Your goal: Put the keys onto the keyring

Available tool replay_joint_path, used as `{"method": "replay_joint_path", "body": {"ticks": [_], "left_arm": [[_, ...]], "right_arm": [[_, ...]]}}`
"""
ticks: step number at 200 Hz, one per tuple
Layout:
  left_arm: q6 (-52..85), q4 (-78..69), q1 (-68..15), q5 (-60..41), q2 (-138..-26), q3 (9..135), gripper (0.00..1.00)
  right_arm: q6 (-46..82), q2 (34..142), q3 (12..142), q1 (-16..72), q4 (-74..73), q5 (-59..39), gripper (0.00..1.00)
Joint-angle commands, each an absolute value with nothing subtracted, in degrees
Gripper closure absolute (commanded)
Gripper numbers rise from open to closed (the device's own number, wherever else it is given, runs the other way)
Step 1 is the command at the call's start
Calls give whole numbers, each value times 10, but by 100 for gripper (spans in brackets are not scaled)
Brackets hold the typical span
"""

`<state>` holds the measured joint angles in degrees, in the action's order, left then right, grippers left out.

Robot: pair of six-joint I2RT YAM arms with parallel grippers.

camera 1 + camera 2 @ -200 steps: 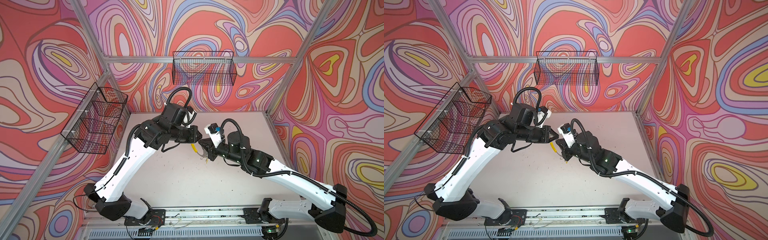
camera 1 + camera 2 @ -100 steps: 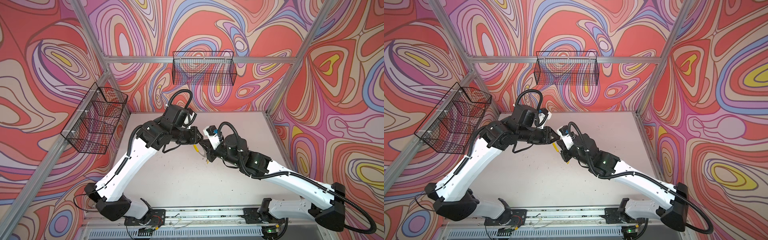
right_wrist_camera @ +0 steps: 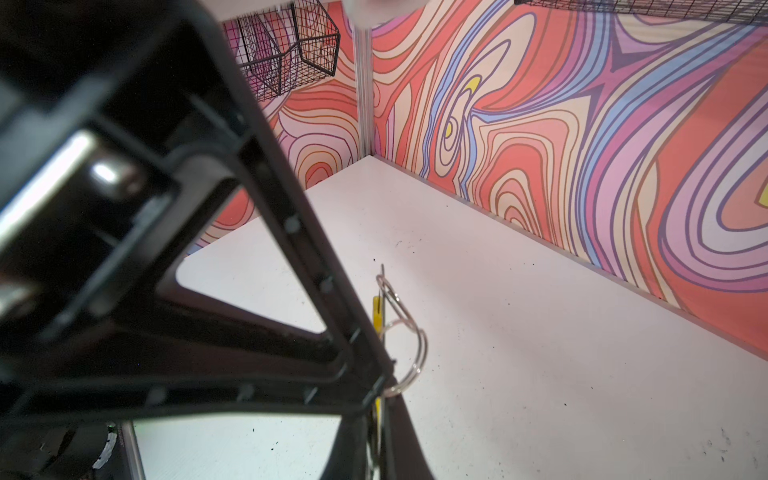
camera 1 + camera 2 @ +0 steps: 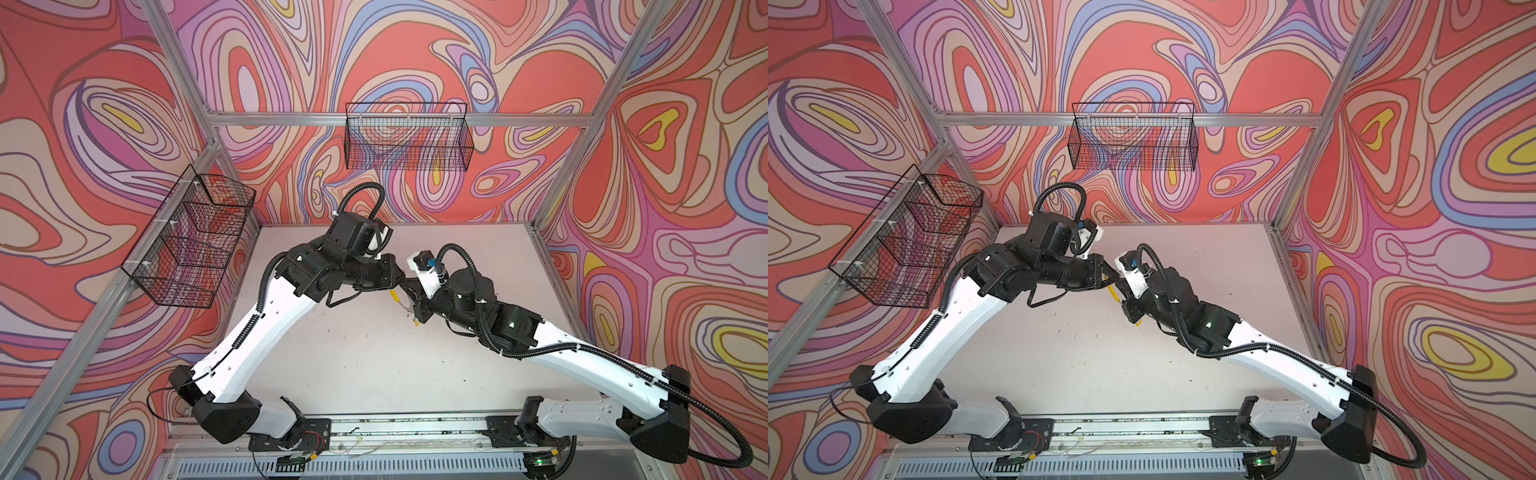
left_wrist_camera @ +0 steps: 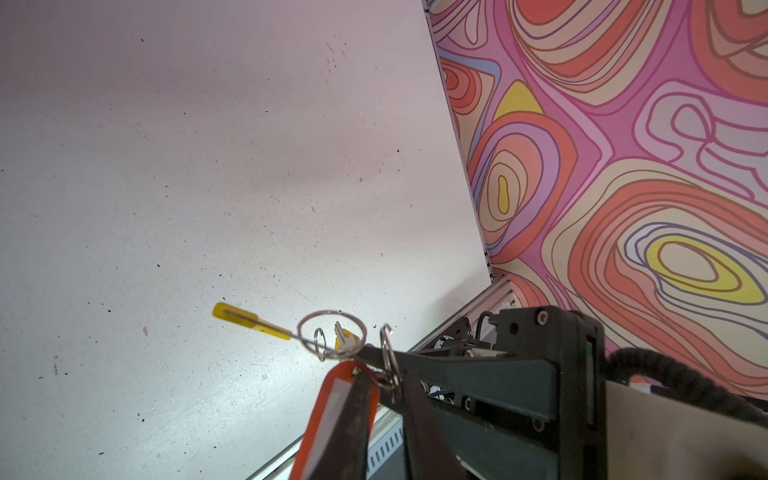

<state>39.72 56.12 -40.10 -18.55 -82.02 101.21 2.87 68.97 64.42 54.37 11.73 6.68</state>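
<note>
The white and black left arm [image 4: 266,332] leans up from the near left corner and bends in toward the middle. The white and black right arm [image 4: 582,361] does the same from the near right corner. Their black pincers meet tip to tip, up in the air. The left pincer [image 5: 384,384] has its two fingers pinched close on the small silver key with the red plastic tag [image 5: 320,424]. The right pincer [image 5: 365,351] points at it from the other side, squeezed tight on the thin round silver wire keyring [image 5: 332,311].
</note>
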Motion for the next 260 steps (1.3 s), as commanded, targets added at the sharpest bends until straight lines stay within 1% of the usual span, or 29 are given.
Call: {"method": "replay_joint_path", "body": {"ticks": [1,21,50,103,133,233,260], "left_arm": [[407,534,-403,-183,-800,1001,76],[406,530,-403,-181,-796,1000,74],[404,531,-403,-183,-798,1004,74],[390,540,-403,-152,-784,1020,73],[384,546,-398,-154,-775,1024,71],[372,543,-395,-166,-794,1038,71],[371,542,-395,-175,-804,1046,72]], "right_arm": [[19,679,646,549,73,53,100],[20,679,646,549,72,46,100],[19,678,647,549,73,45,100],[18,677,645,549,76,49,100],[19,679,643,549,75,52,100],[21,678,645,549,78,47,100],[21,677,645,549,78,44,100]]}}
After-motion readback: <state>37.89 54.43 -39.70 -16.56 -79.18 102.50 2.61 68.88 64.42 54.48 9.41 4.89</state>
